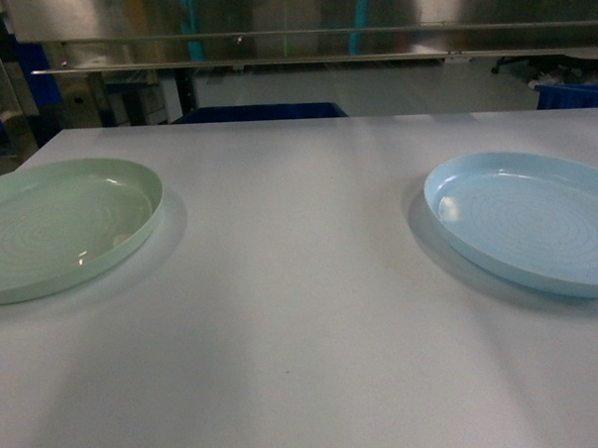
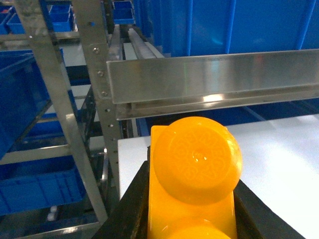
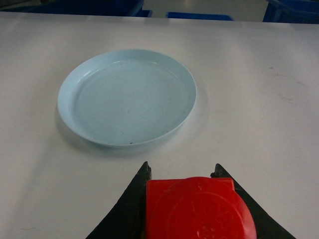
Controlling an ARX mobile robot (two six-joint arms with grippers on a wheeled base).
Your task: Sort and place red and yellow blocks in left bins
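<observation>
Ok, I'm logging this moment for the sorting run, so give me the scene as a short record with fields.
left gripper: shut on the yellow block, beside a metal rack
right gripper: shut on the red block, above the table
pale blue plate: empty, ahead of the red block
pale green plate: empty, on the left
blue bins: on the rack shelves
blocks binned: none yet

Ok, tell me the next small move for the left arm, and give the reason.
Probably carry the yellow block further left toward the blue bins on the rack and release it there. The left gripper is shut on it at the table's edge, with the rack beside it. Which bin is meant cannot be told.
</observation>
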